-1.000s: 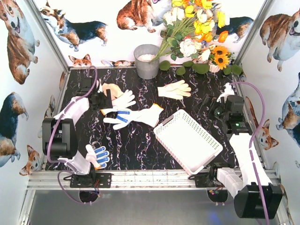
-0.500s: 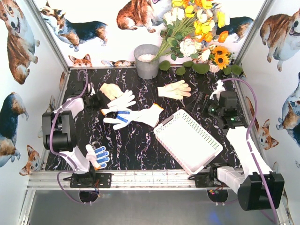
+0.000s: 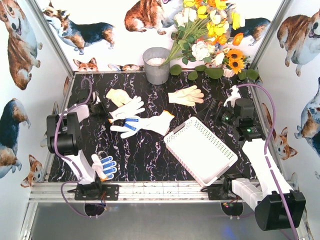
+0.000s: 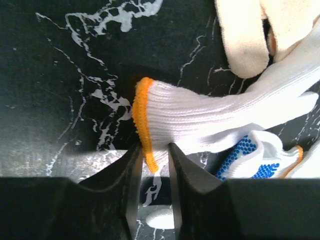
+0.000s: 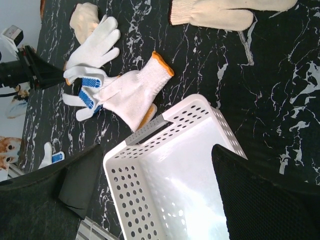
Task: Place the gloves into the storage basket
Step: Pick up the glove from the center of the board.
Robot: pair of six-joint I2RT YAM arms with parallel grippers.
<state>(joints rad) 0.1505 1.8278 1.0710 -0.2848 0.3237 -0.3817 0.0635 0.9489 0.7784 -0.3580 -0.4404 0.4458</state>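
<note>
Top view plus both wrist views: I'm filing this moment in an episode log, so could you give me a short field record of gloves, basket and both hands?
storage basket: white, empty, right of centre on the table
gloves: all on the table, none in the basket
glove being taken: white glove with orange cuff
left hand: jaws narrow around that cuff; grip not certain
right hand: open, holding nothing, facing the basket
</note>
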